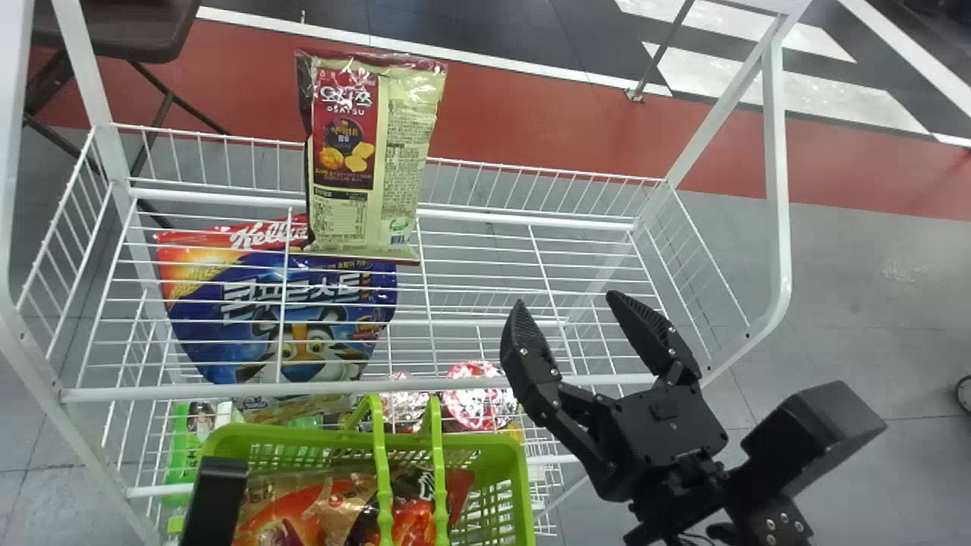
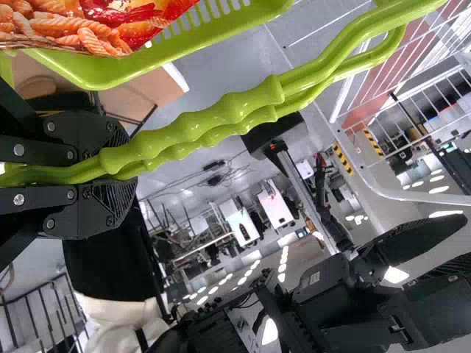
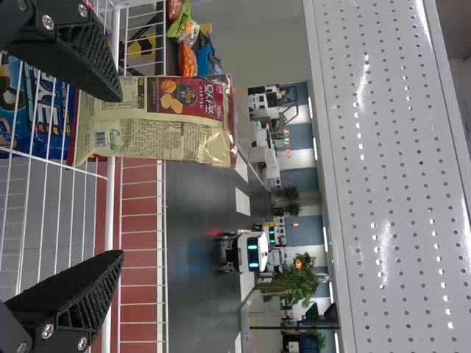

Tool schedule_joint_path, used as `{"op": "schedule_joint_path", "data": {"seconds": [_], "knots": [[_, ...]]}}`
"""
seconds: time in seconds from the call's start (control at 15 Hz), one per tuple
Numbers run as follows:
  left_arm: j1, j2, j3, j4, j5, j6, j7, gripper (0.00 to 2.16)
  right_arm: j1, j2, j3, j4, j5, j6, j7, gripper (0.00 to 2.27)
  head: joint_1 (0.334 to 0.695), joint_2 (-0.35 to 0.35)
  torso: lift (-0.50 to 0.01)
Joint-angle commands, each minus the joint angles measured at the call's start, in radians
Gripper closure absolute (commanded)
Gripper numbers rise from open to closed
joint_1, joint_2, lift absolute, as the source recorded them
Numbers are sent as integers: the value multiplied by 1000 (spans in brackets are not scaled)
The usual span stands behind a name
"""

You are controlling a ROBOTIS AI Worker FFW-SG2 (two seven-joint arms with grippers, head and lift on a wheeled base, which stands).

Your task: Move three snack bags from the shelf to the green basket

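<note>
- Steadying the green basket [image 1: 520,485] seems the left gripper's [image 2: 66,173] job: its fingers are closed around the handles [image 2: 199,121], presumably so the basket's mouth remains open beside the wire shelf [image 1: 356,390].
- Beyond the basket, a cream-and-red snack bag [image 1: 402,152] stands upright on the shelf; that stance should suit a grasp across its sides.
- To the basket's right, the right gripper [image 1: 569,299] has its fingers spread and empty, well apart from that bag, probably to leave room for lining up.
- Inside the basket lie other snack bags [image 1: 292,508], where the handles may get in the way of another drop.
- The left wrist view settles the hold on the handles, which the head view leaves undecided.
- The head view gives the basket's mouth; the right wrist view adds a perforated white panel [image 3: 390,147], higher than the basket.
</note>
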Motion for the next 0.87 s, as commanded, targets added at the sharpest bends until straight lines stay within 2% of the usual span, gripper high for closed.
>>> {"op": "schedule_joint_path", "data": {"seconds": [0.0, 0.8], "knots": [[0, -1, 0, 0, 0, 0, 0, 1669, 0, 1, 0, -2, 0, 0, 0, 63, 695, -350, -47], [0, 0, 0, -3, 0, 0, 0, 1669, 0, 1, -2, -8, 0, 0, 3, 63, 695, -350, -47]]}}
